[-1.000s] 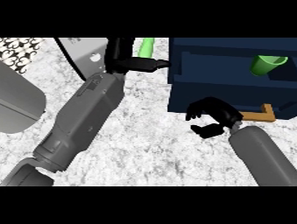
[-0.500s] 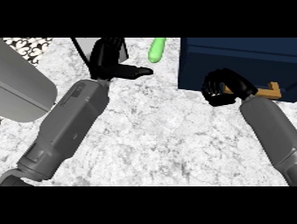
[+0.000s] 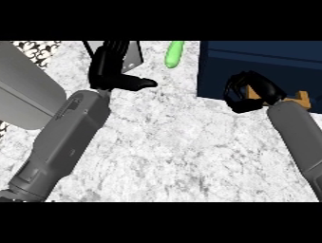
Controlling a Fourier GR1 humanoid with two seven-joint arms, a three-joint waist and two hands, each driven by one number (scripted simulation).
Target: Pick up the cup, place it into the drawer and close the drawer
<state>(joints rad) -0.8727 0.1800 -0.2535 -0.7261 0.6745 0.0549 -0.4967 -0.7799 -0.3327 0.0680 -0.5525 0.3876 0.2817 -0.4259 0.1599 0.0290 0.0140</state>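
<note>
Against the navy drawer (image 3: 275, 61) front, right robot hand (image 3: 251, 92) clenched; left robot hand (image 3: 114, 71) released beside a green object (image 3: 174, 53).

Green cucumber (image 3: 175, 53) on marbled counter (image 3: 177, 152)

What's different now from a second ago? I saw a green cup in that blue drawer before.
The drawer has been pushed in: the green cup no longer shows. The right hand, fingers curled, sits against the drawer front by its wooden handle. The left hand stays open on the counter near the green stick.
</note>
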